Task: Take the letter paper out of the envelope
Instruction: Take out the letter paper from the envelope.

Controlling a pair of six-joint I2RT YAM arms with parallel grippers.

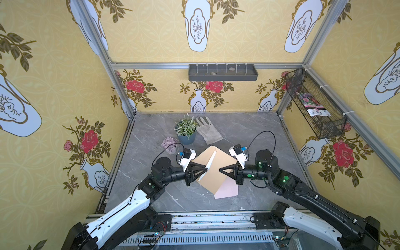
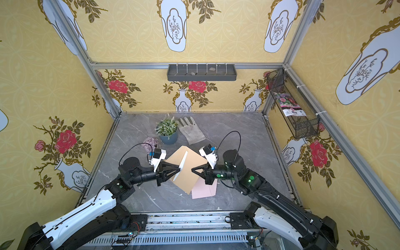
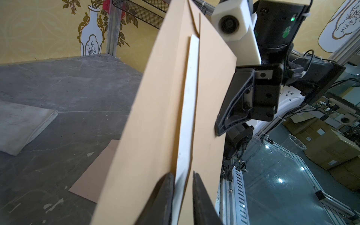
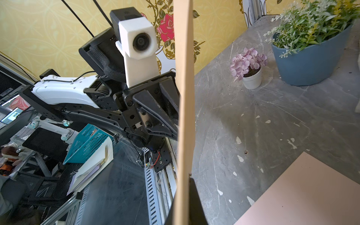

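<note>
No writing is legible on the tan envelope [image 1: 216,168] held above the counter [image 1: 259,134] – right hand [image 1: 220,170] clamped on one edge, left hand [image 1: 205,168] narrowed around the white letter paper [image 3: 188,109] (open counter beyond).

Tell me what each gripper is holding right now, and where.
Right gripper pinches the tan envelope by its edge; left gripper is part open around the white letter paper sticking out.

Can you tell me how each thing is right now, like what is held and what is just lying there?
Envelope: lifted, open.
White letter paper: sticking out of envelope.
Left gripper: around the paper's edge.
Right gripper: shut on envelope.
Pink sheet: flat on table.
Glove: lying flat.
Potted plant: upright.
</note>
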